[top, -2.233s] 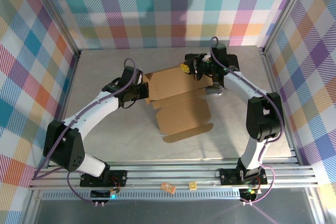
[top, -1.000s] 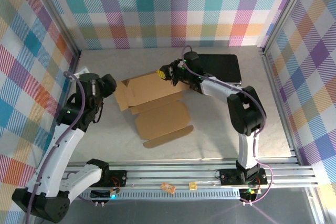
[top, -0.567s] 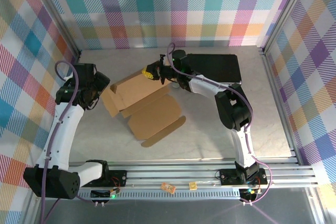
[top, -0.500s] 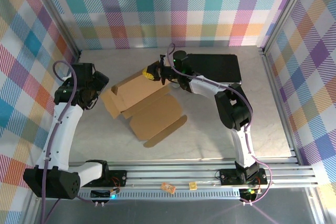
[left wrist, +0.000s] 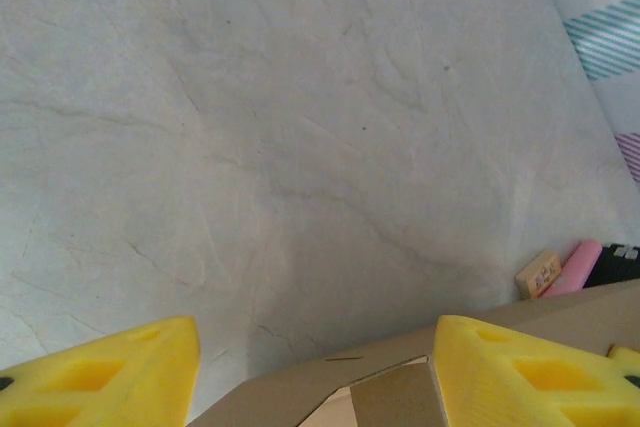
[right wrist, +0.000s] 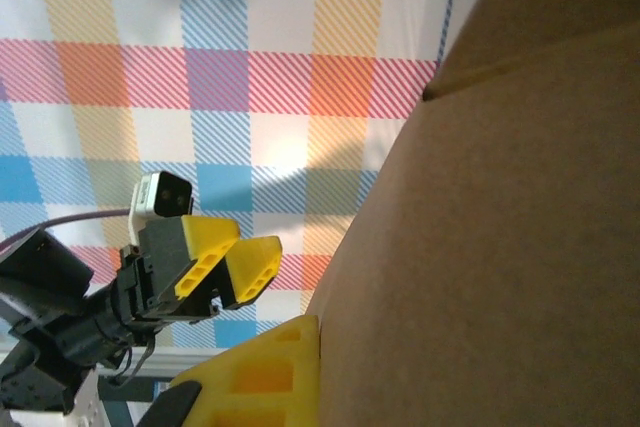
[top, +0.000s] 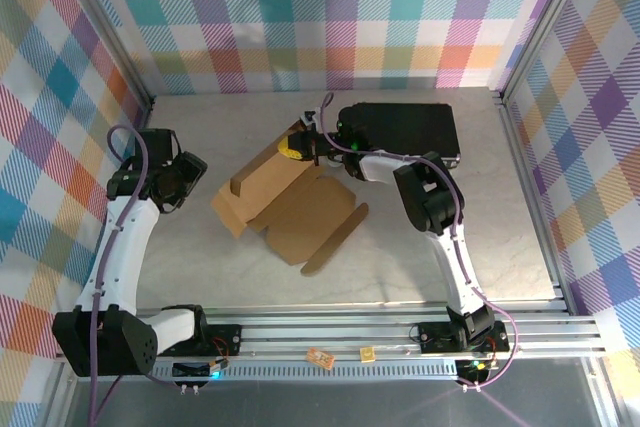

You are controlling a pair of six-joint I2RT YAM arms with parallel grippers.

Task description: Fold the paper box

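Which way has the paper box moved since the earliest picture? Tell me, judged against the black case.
Yes. The paper box has slid left, away from the black case, and has turned counterclockwise in the top view.

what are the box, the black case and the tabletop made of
paper box: brown cardboard, matte, with creased flaps and cut tabs.
black case: possibly plastic or fabric-covered; dull dark surface, hard to tell.
tabletop: pale grey with fine veins, looks like marble or a marble-look laminate.
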